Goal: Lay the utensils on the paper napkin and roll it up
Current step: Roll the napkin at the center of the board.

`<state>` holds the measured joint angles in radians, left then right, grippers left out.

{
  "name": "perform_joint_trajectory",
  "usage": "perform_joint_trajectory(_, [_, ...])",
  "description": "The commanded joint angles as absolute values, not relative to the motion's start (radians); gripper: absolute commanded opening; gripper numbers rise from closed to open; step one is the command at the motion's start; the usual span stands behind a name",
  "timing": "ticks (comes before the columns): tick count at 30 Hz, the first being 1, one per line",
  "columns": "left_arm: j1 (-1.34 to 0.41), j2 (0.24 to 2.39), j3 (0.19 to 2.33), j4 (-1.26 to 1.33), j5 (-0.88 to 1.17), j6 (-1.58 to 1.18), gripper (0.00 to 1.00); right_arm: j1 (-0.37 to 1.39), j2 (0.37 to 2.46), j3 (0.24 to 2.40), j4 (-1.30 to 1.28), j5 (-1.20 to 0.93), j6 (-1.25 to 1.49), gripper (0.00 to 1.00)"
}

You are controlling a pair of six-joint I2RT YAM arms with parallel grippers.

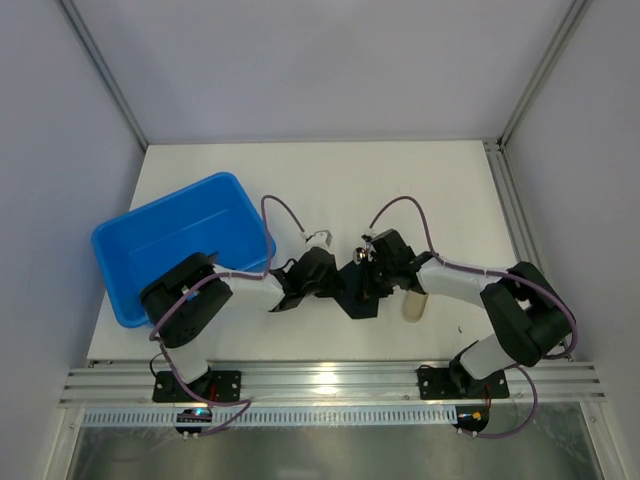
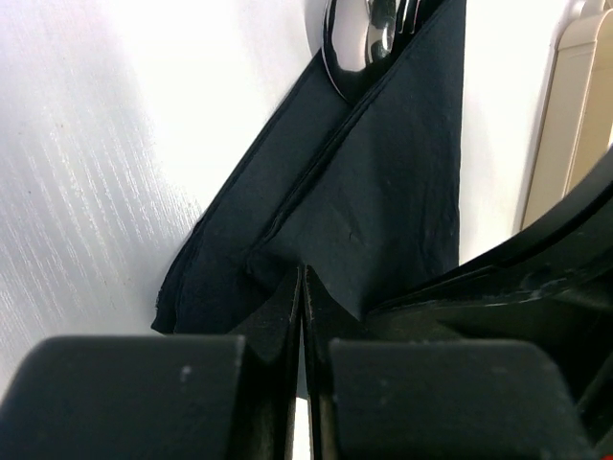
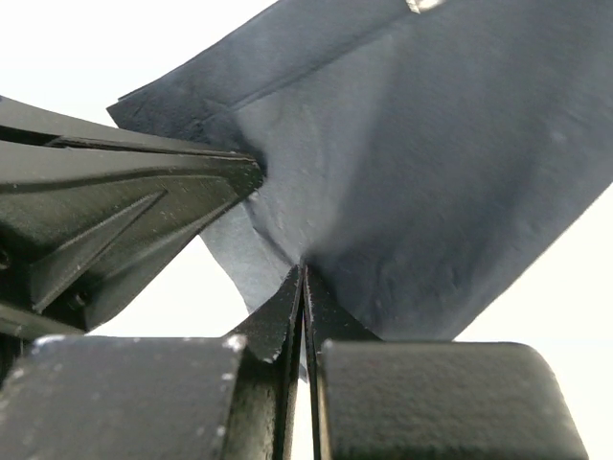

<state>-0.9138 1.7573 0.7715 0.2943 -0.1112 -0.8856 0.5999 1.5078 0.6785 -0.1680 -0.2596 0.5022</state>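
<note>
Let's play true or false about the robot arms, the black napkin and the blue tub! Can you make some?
1. The left gripper and the right gripper are both pinched shut on the black napkin. True.
2. The tub sits on the right side. False: the blue tub is on the left.
3. Shiny cutlery peeks out at one end of the napkin. True.
4. The napkin lies flat and open. False: it is folded over and bunched between the grippers.
5. The case is inside the tub. False: the beige case lies on the table by the right arm.
</note>
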Motion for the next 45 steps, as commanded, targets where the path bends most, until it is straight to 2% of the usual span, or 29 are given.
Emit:
perform_joint_trajectory(1, [-0.917, 1.743, 0.730, 0.244, -0.138, -0.888, 0.00, 0.589, 1.437, 0.676, -0.202, -0.232, 0.489, 0.04])
perform_joint_trajectory(9, [-0.933, 1.743, 0.727, 0.229, -0.161, -0.897, 0.00, 0.589, 1.335, 0.709, -0.258, -0.242, 0.485, 0.04])
perform_joint_trajectory(22, [-0.939, 1.749, 0.736, 0.227, -0.161, -0.902, 0.00, 0.589, 1.410, 0.632, -0.131, -0.336, 0.525, 0.04])
perform_joint_trajectory(33, [-0.939, 1.738, 0.735, 0.216, -0.166, -0.897, 0.00, 0.591, 1.480, 0.597, -0.147, -0.258, 0.526, 0.04])
perform_joint_trajectory(38, [-0.939, 1.730, 0.745, 0.204, -0.163, -0.884, 0.00, 0.592, 1.471, 0.592, -0.178, -0.206, 0.526, 0.04])
perform_joint_trajectory(45, [-0.940, 1.746, 0.761, 0.199, -0.156, -0.877, 0.00, 0.592, 1.417, 0.641, -0.184, -0.238, 0.526, 0.04])
